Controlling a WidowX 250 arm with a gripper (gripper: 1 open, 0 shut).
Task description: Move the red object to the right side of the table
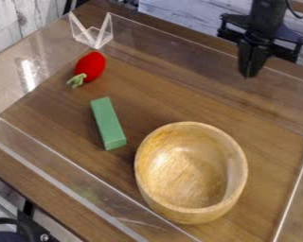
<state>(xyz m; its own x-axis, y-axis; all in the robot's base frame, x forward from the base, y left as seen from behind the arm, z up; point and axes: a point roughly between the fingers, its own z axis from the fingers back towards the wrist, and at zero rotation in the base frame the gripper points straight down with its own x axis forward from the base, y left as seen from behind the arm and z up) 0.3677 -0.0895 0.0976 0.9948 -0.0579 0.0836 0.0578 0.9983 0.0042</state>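
Soft, fairly even light covers the wooden table (148, 80) — moderately bright, with no hard shadows. Pale glare streaks the clear plastic walls (79, 187), and the inside of the bowl (189, 170) is gently shaded. The picture is low in detail — small parts look soft and grainy.
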